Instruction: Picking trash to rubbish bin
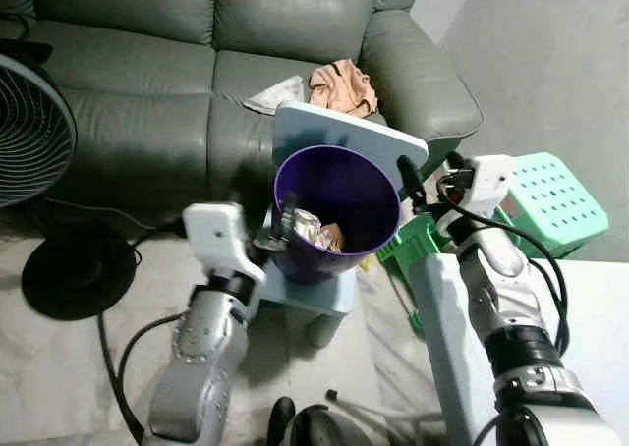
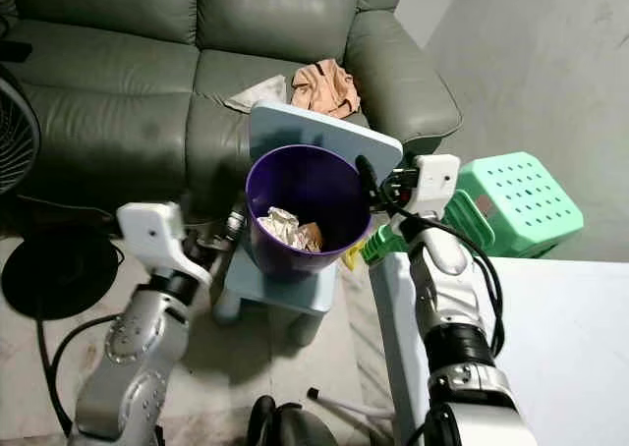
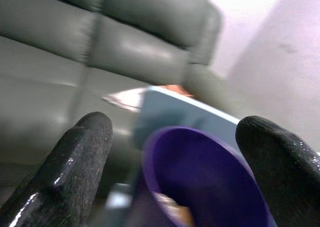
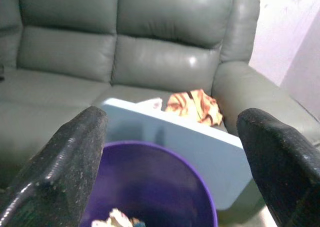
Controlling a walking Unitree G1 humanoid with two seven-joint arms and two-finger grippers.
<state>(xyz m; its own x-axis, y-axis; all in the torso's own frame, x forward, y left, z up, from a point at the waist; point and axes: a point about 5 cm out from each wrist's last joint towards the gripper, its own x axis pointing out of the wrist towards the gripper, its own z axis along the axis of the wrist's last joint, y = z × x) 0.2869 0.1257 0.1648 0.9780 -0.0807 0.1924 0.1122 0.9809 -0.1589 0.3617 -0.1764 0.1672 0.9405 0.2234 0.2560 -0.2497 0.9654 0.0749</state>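
A purple rubbish bin point(image 1: 339, 210) stands on a small light blue chair point(image 1: 344, 137) in front of the sofa. Crumpled paper trash point(image 1: 313, 230) lies inside the bin. My left gripper point(image 1: 278, 225) is at the bin's left rim, open, with nothing between its fingers point(image 3: 75, 167). My right gripper point(image 2: 366, 179) hovers at the bin's right rim, also open and holding nothing; its fingers point(image 4: 70, 162) frame the bin point(image 4: 150, 187) from above.
A grey-green sofa point(image 1: 147, 73) behind the bin carries a peach cloth point(image 1: 342, 87) and a white scrap point(image 1: 275, 95). A black fan point(image 1: 29, 132) stands at the left. A green stool point(image 1: 550, 195) and a white tabletop point(image 2: 550, 348) are at the right.
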